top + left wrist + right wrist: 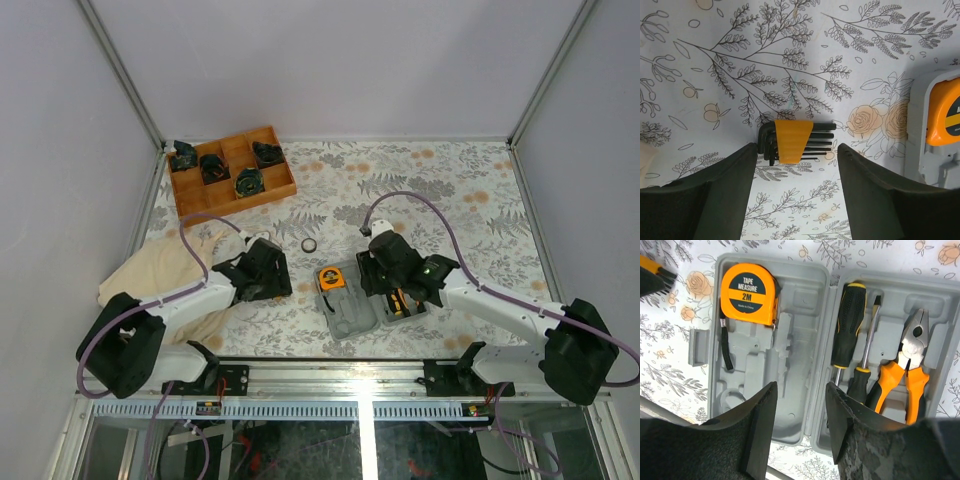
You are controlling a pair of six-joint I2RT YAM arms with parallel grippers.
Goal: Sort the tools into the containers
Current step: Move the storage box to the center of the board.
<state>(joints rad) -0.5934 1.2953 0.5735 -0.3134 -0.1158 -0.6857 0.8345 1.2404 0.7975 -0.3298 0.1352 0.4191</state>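
Between the fingertips of the left gripper, the nearer one, a hex key set is seen flat on the table, its long axis laid across the gap. The case is found near, to the right. The left jaws are opened wide and nothing is held; the right gripper, above the case, is also open and empty.
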